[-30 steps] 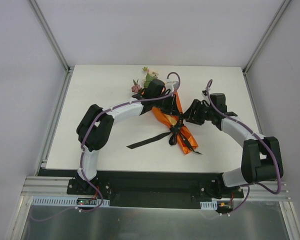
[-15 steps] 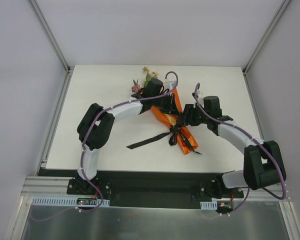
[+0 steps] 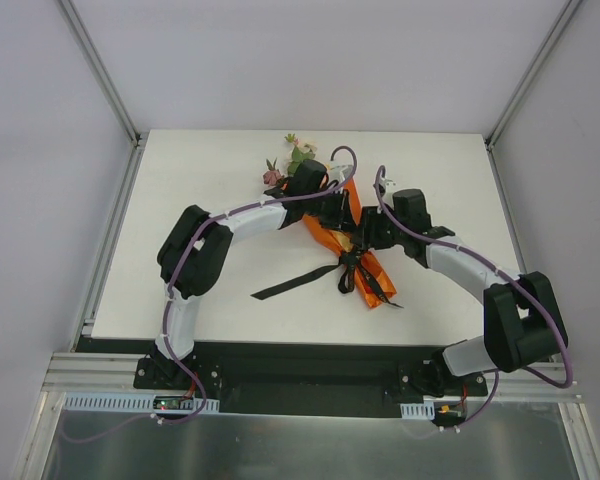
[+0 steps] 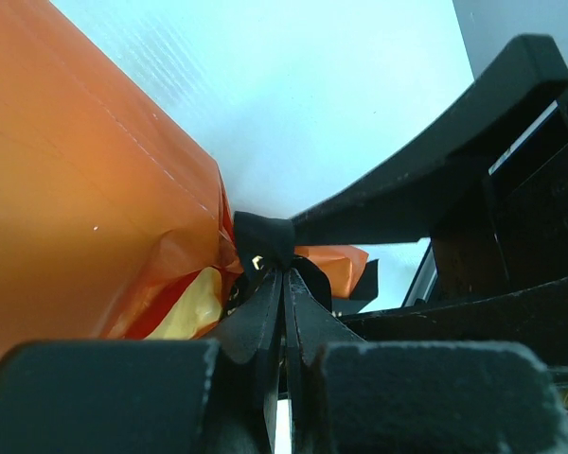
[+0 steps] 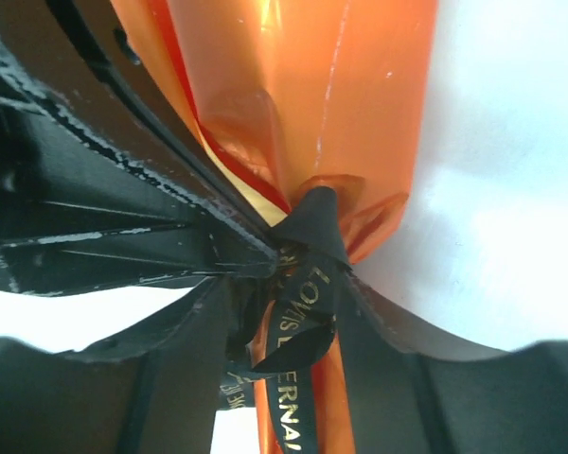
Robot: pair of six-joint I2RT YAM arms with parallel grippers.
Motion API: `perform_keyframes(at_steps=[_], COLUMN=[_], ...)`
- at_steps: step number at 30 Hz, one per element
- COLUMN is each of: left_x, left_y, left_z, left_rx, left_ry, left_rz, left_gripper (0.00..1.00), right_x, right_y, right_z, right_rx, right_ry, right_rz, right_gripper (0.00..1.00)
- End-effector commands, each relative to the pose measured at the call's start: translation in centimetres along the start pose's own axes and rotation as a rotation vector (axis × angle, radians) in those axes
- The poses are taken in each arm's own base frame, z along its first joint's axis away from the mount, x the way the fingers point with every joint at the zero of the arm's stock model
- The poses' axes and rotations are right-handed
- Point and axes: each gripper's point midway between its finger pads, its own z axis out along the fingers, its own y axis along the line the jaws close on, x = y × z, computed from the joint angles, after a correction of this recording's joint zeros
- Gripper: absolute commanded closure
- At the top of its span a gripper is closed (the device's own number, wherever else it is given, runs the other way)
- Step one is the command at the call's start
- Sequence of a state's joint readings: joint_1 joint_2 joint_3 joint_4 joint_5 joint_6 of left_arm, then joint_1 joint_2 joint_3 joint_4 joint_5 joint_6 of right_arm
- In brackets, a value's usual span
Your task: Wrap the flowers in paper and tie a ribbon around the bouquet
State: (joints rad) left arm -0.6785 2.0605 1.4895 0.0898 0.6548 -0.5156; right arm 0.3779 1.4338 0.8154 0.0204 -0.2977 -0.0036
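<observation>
Partly hidden beneath both wrists: bouquet (image 3: 323, 238), glossy orange paper (image 5: 360, 85) cinched by black gold-lettered ribbon (image 5: 295, 378). Left gripper (image 4: 284, 279) pressed closed at knot; right gripper (image 5: 289, 276) half-spread, straddling it.

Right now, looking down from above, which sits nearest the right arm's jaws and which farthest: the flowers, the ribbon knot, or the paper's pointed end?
1. Ribbon knot, just below them.
2. Paper's pointed end, lower still, toward the table's near edge.
3. Flowers, far up-left, past the left arm's wrist.
</observation>
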Motion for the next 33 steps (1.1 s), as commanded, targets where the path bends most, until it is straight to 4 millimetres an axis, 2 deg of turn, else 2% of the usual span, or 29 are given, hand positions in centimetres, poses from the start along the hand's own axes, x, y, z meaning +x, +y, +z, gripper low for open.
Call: perform_keyframes(at_steps=[1, 4, 7, 10, 11, 18, 21, 24, 25, 30, 31, 32, 33], left_x=[-1.0, -1.1, -1.2, -1.1, -1.2, -1.0, -1.1, -1.1, -1.1, -0.9, -0.9, -0.8, -1.2], left_y=[-2.0, -2.0, -2.1, -2.1, -2.1, -2.3, -2.4, -2.4, -2.4, -2.3, -2.4, -2.4, -2.7], left_z=[-0.8, -0.6, -0.6, -0.5, -0.5, -0.5, -0.5, -0.6, -0.6, -0.5, -0.6, -0.7, -1.1], left_rx=[0.054, 0.056, 0.060, 0.064, 0.065, 0.074, 0.080, 0.080, 0.080, 0.080, 0.082, 0.077, 0.077], left_ry=[-0.009, -0.008, -0.005, -0.002, -0.001, 0.005, 0.008, 0.007, 0.005, 0.010, 0.010, 0.014, 0.004], left_rz=[0.035, 0.033, 0.032, 0.028, 0.024, 0.022, 0.020, 0.021, 0.022, 0.021, 0.022, 0.019, 0.028], left_gripper=[1.00, 1.00, 1.00, 1.00, 1.00, 1.00, 1.00, 1.00, 1.00, 1.00, 1.00, 0.98, 0.90], right_x=[-2.2, -2.4, -2.6, -3.1, -2.8, -2.2, -2.2, -1.9, -2.0, -2.0, -1.9, -1.9, -1.9], right_y=[-0.2, 0.4, 0.3, 0.3, 0.2, -0.2, 0.3, 0.4, 0.5, 0.3, 0.3, 0.1, 0.0], right_z=[-0.8, -2.1, -2.8, -1.9, -1.5, 0.3, 0.8, 1.0, 1.0, 1.1, 1.1, 1.1, 1.1], right_rx=[0.033, 0.014, 0.023, 0.016, 0.011, 0.003, -0.009, 0.004, 0.007, 0.020, 0.023, 0.035, 0.038], right_ry=[-0.072, -0.104, -0.127, -0.099, -0.080, -0.041, -0.035, -0.029, -0.035, -0.039, -0.038, -0.038, -0.042], right_rz=[-0.031, -0.067, -0.105, -0.137, -0.141, -0.173, -0.184, -0.181, -0.181, -0.144, -0.139, -0.134, -0.128], right_gripper=[0.48, 0.44, 0.36, 0.31, 0.23, 0.26, 0.32, 0.45, 0.54, 0.73, 0.82, 0.85, 0.88])
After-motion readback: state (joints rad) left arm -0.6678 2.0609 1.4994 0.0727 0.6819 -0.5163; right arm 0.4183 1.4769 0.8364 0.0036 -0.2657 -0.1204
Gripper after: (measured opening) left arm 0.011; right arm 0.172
